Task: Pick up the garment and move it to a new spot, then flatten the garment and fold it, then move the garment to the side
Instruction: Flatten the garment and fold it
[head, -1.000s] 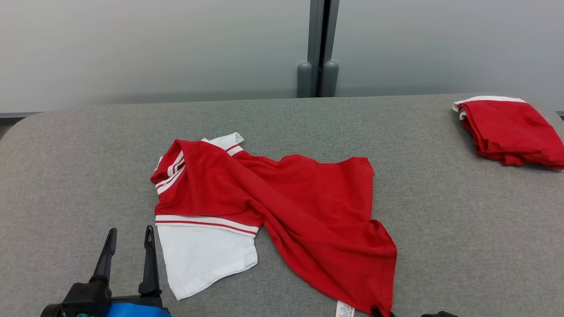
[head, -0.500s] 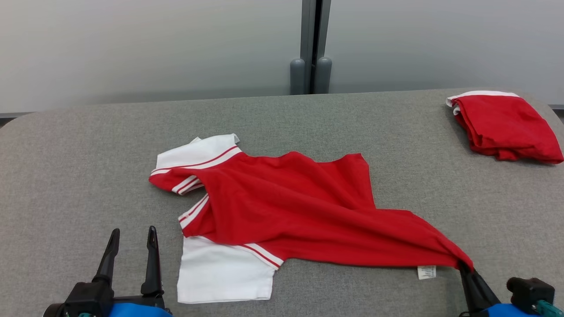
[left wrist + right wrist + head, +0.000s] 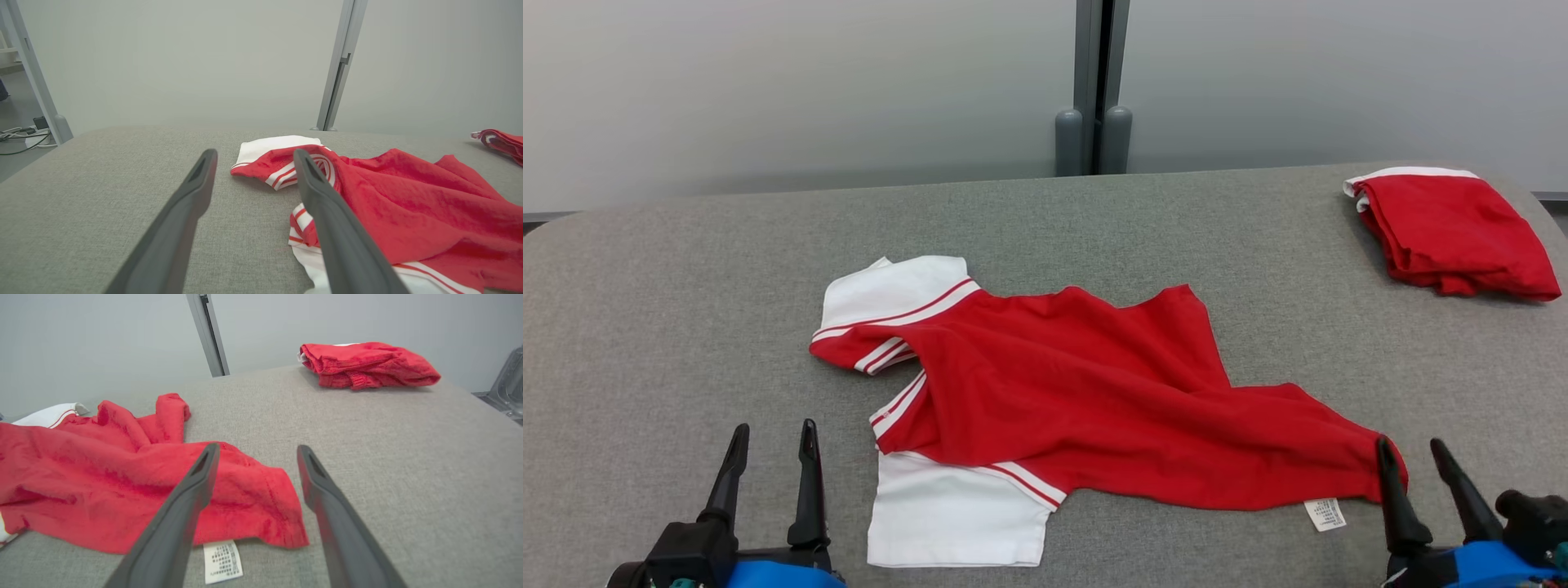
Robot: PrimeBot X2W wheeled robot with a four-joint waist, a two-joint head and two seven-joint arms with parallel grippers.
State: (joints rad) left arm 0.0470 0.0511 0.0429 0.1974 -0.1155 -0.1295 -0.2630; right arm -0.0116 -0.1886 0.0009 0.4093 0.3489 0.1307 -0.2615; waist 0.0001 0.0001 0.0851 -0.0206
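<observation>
Garment [image 3: 1094, 392] corner beside spread, empty right pincer [image 3: 1408, 443]; left pincer [image 3: 775, 426] equally spread, empty, near white sleeve.

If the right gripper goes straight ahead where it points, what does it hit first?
Probably the garment's corner: one finger of the right gripper overlaps it. Between the fingers lies bare table, with the folded garment far beyond. Depth is unclear.

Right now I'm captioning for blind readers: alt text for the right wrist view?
A red shirt lies rumpled on a grey table, white label at its hem. The open tool points at that corner; a folded red garment sits behind.
</observation>
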